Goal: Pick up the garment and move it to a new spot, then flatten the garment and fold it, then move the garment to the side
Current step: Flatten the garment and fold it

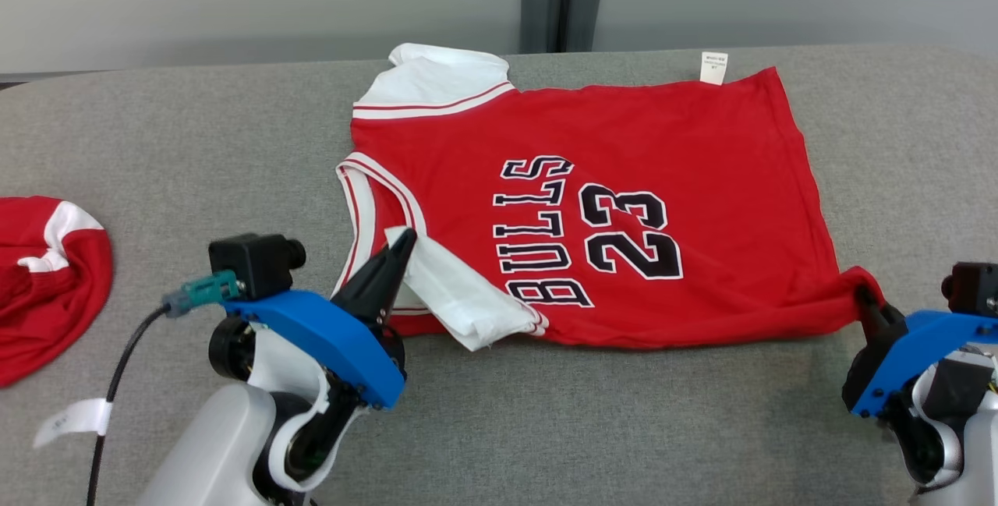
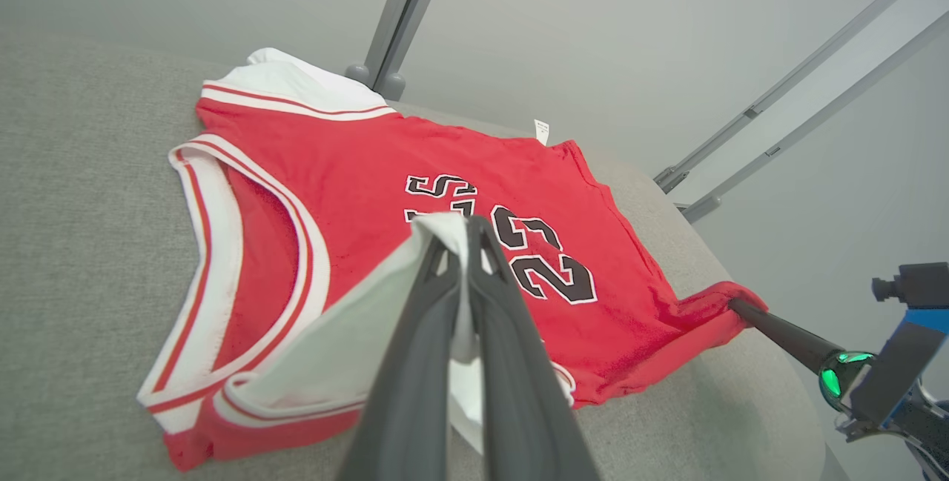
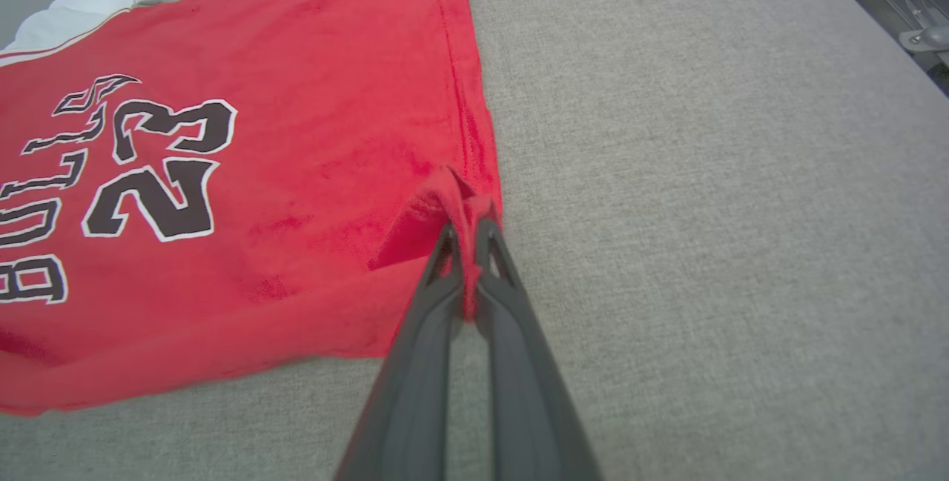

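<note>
Jaws pinched shut — left gripper (image 1: 400, 247) on the jersey (image 1: 624, 147) sleeve, right gripper (image 1: 864, 298) on its hem corner — probably to fold that edge over.

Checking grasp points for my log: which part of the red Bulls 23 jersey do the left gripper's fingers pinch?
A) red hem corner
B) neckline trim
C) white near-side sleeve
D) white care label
C: the left gripper is shut on the white near-side sleeve of the red jersey.
</note>
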